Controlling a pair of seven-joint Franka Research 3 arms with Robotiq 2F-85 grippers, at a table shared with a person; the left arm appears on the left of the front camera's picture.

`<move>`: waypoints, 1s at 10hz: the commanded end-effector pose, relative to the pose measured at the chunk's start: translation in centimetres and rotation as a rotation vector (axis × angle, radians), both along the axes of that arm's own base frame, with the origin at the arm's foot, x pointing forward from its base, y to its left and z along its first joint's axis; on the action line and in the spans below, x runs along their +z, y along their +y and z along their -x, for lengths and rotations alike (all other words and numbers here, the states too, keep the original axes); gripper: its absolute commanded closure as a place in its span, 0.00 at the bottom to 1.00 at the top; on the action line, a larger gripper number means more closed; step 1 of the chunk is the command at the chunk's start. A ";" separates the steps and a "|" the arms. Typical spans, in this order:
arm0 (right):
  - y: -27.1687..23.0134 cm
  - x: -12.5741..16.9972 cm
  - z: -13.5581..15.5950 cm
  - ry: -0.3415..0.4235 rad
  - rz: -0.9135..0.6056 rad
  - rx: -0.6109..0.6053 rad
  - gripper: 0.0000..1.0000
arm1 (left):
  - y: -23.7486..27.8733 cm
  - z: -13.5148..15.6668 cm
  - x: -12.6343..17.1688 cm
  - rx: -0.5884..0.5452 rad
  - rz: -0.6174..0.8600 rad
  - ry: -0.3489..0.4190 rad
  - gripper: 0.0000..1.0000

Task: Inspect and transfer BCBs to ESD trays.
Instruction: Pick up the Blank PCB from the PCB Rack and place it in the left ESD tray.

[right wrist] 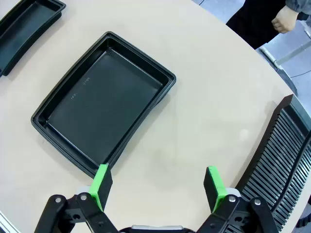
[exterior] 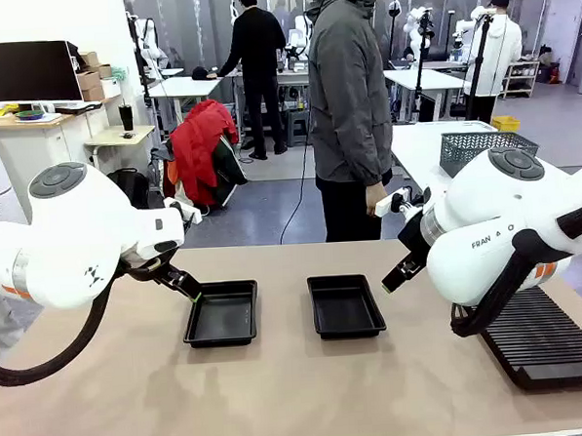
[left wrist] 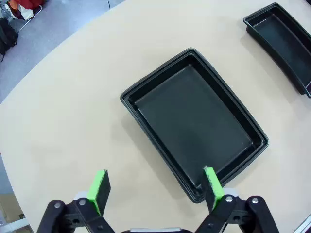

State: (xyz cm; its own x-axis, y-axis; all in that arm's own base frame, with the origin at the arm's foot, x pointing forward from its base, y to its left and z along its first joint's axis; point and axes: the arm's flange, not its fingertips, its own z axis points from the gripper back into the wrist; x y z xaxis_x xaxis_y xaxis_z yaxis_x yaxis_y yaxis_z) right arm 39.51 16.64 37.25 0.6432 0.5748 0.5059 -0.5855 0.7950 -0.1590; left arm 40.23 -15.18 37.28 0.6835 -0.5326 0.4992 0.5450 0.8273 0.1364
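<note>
We show the left ESD tray (exterior: 221, 314) and the right ESD tray (exterior: 345, 306) lying flat, side by side near the middle of the table (exterior: 301, 403), each long axis running from near edge to far edge. The left gripper (left wrist: 155, 183) hovers with one green pad (left wrist: 212, 182) over its tray's corner; the right gripper (right wrist: 158, 187) likewise. We see both finger pairs spread wide.

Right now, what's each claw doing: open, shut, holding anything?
Left claw: open, empty, over a corner of an ESD tray.
Right claw: open, empty, beside the other ESD tray.
</note>
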 end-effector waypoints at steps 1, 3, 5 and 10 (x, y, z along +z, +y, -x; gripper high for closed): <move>0.0 0.0 0.0 0.000 0.000 0.000 0.00 | 0.0 0.0 0.0 0.000 0.000 0.000 0.00; 0.0 0.0 0.0 0.000 0.000 0.000 0.00 | 0.0 0.0 0.0 0.000 0.000 0.000 0.00; 0.0 0.0 0.0 0.000 0.000 0.000 0.00 | 0.0 0.0 0.0 0.000 0.000 0.000 0.00; 0.0 0.0 0.0 0.000 0.001 0.001 0.00 | 0.0 0.0 0.0 -0.001 0.000 0.000 0.00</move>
State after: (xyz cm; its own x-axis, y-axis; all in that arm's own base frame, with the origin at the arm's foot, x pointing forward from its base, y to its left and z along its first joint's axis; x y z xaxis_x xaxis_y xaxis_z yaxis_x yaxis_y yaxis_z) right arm 39.50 16.66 37.25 0.6423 0.5761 0.5056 -0.5863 0.7941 -0.1601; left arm 40.22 -15.21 37.28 0.6830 -0.5332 0.4992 0.5457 0.8268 0.1366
